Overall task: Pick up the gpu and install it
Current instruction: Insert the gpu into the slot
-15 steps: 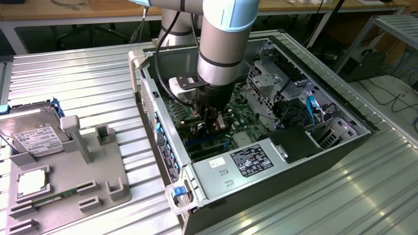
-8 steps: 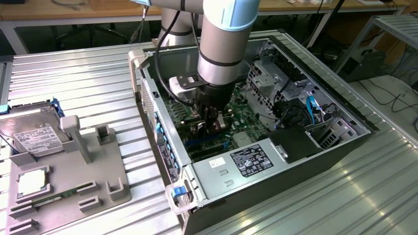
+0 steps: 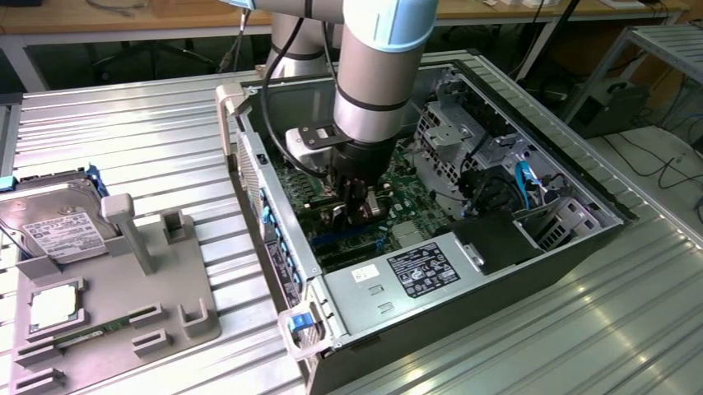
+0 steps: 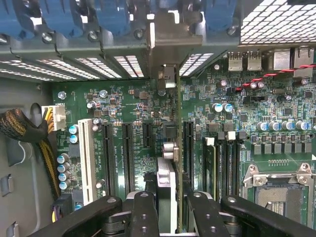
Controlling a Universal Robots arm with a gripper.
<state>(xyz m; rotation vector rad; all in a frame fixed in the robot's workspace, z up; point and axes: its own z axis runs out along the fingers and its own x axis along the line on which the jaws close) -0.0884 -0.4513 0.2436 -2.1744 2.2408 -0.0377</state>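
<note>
We see gripper clamped on gpu, card held edge-on above motherboard slots inside open PC case. We judge it light, rigid, fragile: grip flat faces, spare components.

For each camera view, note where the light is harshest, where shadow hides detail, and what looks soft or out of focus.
Exterior view: daylight glares off the ribbed metal table, while the computer case interior under the arm sits in shadow. Wrist view: the perforated grille is blown out to white, the motherboard is evenly lit and crisp, and the gripper holding the gpu looks dark and soft up close.
</note>
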